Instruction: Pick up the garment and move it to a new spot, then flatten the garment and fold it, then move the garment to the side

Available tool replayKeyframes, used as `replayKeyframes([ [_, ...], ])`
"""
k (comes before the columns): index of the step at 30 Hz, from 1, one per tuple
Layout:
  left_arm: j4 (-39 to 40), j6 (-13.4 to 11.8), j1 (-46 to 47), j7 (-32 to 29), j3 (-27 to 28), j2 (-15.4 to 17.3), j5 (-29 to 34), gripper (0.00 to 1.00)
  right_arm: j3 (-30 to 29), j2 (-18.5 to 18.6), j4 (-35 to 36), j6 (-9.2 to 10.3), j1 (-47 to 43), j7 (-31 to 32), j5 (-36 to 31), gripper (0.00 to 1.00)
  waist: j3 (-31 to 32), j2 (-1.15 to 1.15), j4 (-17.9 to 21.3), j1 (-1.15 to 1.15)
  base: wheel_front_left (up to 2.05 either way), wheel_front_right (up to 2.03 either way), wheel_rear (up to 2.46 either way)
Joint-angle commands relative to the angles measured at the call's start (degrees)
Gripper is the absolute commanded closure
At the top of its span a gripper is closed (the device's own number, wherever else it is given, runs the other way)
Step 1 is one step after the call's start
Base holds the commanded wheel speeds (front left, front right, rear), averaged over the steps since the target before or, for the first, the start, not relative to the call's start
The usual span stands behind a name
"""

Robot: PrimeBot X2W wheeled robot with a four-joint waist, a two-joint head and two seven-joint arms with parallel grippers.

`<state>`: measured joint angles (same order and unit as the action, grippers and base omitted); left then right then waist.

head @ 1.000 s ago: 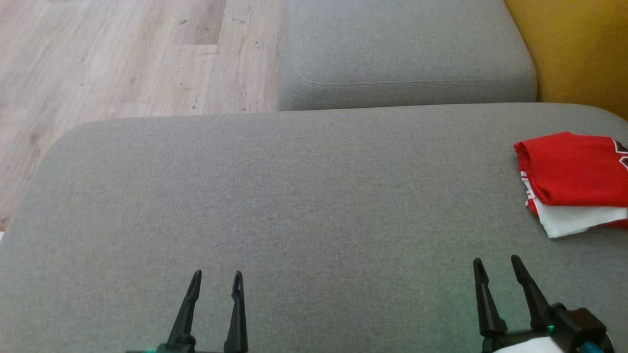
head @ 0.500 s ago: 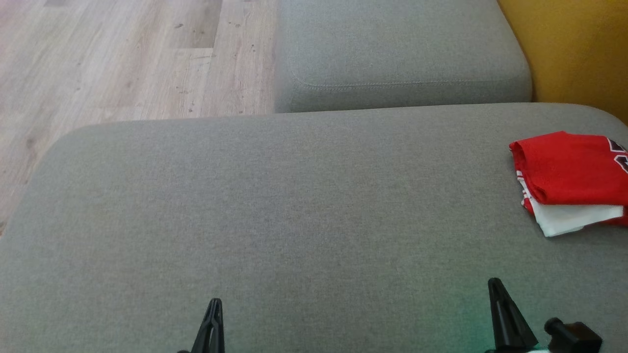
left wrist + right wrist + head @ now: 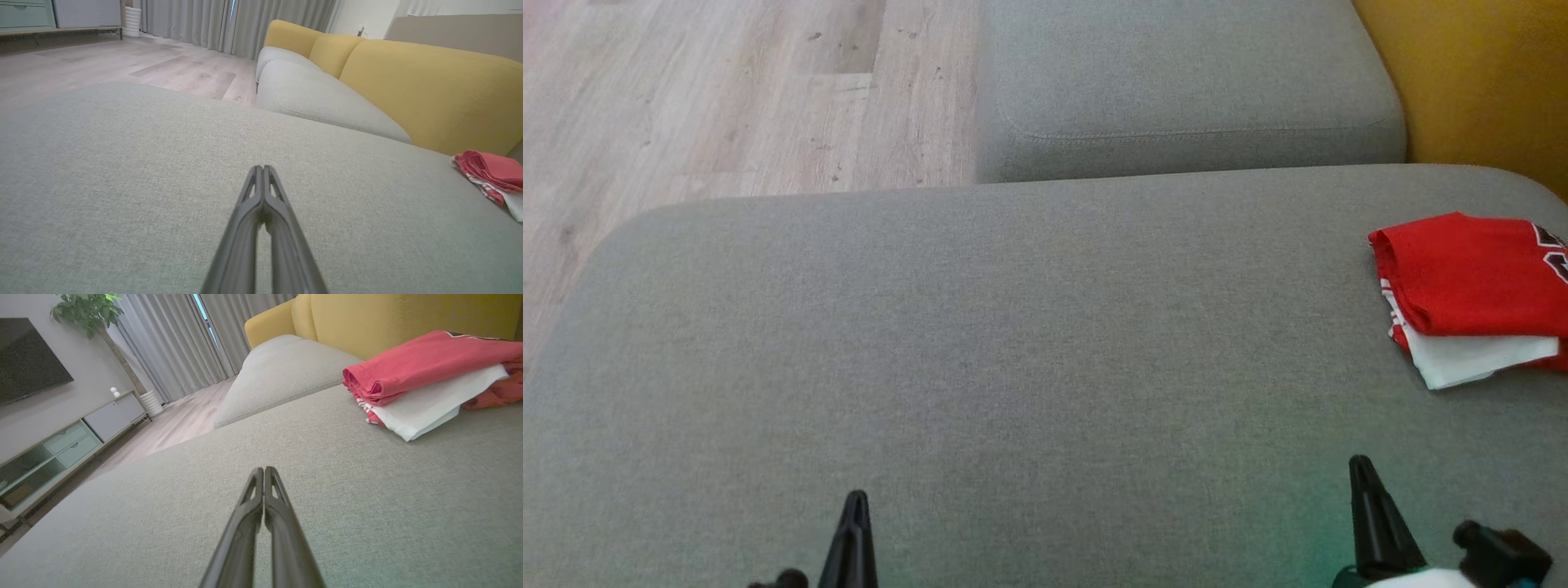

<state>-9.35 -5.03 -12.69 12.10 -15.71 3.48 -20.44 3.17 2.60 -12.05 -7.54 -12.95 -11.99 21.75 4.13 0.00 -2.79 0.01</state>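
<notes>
The garment (image 3: 1470,286) lies folded at the right edge of the grey sofa cushion (image 3: 1013,343), red on top with a white layer and striped trim below; it also appears in the left wrist view as the garment (image 3: 492,173) and in the right wrist view as the garment (image 3: 425,375). My left gripper (image 3: 856,500) is low at the front, shut with nothing in it, fingertips together (image 3: 262,168). My right gripper (image 3: 1361,465) is at the front right, short of the garment and apart from it, shut and empty (image 3: 264,470).
A second grey seat cushion (image 3: 1184,82) lies beyond the first, with a yellow backrest (image 3: 1470,73) to the right. Wooden floor (image 3: 711,98) runs past the cushion's left and far edges. A TV cabinet (image 3: 61,445), plant and curtains stand farther off.
Both grippers have gone from open to shut and drawn back toward the bottom of the head view. The camera shifted slightly; the garment lies as before.
</notes>
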Motion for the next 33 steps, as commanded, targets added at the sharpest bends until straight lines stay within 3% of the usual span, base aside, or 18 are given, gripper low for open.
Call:
replayKeyframes([
  [1,1.36,0.34,3.03,-0.19,1.23,0.49,-1.68,1.00,-0.27,0.76,1.54,0.01,3.14,0.12,1.74,1.00,-0.05,0.00,0.03,0.00,0.00,0.00,0.00],
  [33,-0.52,4.18,7.94,-4.76,6.31,1.22,-24.81,1.00,-1.98,1.50,0.52,0.02,8.04,4.86,24.24,1.00,-1.38,0.00,0.89,-0.01,0.00,0.00,0.00],
])
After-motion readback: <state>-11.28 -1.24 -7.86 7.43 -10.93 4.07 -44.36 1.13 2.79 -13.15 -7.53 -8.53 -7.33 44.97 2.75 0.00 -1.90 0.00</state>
